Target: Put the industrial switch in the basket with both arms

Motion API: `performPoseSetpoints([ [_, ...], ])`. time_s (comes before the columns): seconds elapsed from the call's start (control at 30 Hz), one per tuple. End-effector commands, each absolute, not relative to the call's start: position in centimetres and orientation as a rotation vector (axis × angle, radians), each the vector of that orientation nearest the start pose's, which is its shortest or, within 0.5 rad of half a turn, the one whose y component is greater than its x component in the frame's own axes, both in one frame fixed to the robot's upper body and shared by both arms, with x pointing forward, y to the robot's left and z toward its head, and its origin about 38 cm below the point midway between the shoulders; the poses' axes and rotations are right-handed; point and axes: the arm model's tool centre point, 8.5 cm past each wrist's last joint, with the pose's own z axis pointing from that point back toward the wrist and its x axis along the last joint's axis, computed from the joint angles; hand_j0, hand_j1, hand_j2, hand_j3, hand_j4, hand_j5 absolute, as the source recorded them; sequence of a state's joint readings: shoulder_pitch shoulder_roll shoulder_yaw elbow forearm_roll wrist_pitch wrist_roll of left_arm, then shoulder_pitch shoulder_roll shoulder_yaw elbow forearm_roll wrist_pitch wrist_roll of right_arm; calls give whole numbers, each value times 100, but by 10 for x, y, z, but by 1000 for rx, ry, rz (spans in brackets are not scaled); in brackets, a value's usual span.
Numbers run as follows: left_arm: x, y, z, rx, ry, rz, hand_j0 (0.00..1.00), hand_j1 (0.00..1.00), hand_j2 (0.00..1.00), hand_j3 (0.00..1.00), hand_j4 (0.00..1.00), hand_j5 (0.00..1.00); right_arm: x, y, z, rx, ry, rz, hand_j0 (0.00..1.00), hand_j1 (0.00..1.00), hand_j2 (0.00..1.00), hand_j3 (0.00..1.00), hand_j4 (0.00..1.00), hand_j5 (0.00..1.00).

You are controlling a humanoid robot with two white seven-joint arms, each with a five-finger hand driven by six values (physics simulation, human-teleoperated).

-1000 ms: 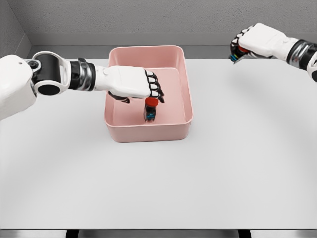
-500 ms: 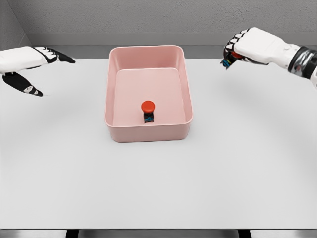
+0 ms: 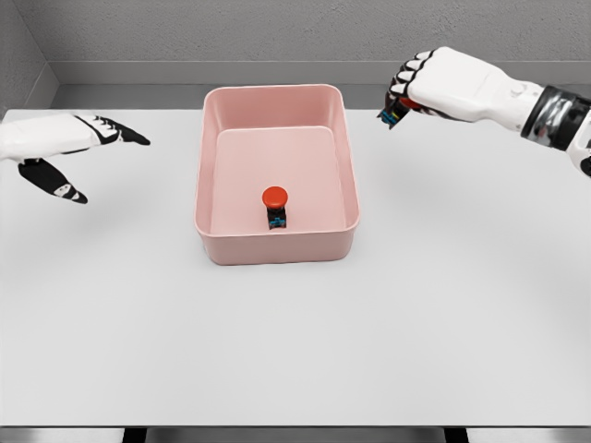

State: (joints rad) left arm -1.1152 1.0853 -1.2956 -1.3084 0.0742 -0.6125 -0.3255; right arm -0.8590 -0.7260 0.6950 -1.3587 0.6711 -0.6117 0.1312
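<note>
status: one industrial switch (image 3: 275, 206) stands upright inside the pink basket (image 3: 342, 235), released half a second earlier. left robot hand (image 3: 65, 152) has withdrawn far left, fingers spread, empty. right robot hand (image 3: 416, 88), clamped on a second switch (image 3: 395, 113), has moved left toward the basket; that placement remains.

A single head camera looks down and forward across the white table (image 3: 295, 341), the pink basket (image 3: 275, 247) centred farther off.
</note>
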Motion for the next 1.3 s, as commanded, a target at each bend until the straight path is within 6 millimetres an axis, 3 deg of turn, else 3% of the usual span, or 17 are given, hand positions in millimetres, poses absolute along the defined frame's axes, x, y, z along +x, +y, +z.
performPoseSetpoints([
  [0.0, 445, 373, 260, 297, -1392, -1882, 100, 100, 100, 100, 100, 100, 475, -252, 292, 962, 2147, -2472, 45, 45, 45, 45, 45, 45],
  [0.67, 445, 368, 257, 284, -1392, -1890, 100, 100, 100, 100, 100, 100, 467, -158, 286, 700, 2221, -2363, 45, 45, 45, 45, 45, 45],
  [0.83, 446, 365, 256, 279, -1397, -1893, 100, 100, 100, 100, 100, 100, 477, -141, 273, 660, 2234, -2414, 45, 45, 45, 45, 45, 45],
  [0.97, 446, 365, 256, 279, -1397, -1893, 100, 100, 100, 100, 100, 100, 494, -144, 265, 675, 2242, -2485, 48, 48, 48, 48, 48, 48],
  [1.03, 446, 365, 256, 279, -1397, -1893, 100, 100, 100, 100, 100, 100, 498, -142, 263, 673, 2257, -2496, 56, 56, 56, 56, 56, 56],
  [1.1, 446, 365, 256, 279, -1397, -1893, 100, 100, 100, 100, 100, 100, 498, -138, 264, 661, 2270, -2483, 100, 100, 100, 100, 100, 100],
  [1.27, 446, 364, 256, 277, -1398, -1893, 100, 100, 100, 100, 100, 100, 497, -138, 265, 653, 2281, -2475, 100, 100, 100, 100, 100, 100],
])
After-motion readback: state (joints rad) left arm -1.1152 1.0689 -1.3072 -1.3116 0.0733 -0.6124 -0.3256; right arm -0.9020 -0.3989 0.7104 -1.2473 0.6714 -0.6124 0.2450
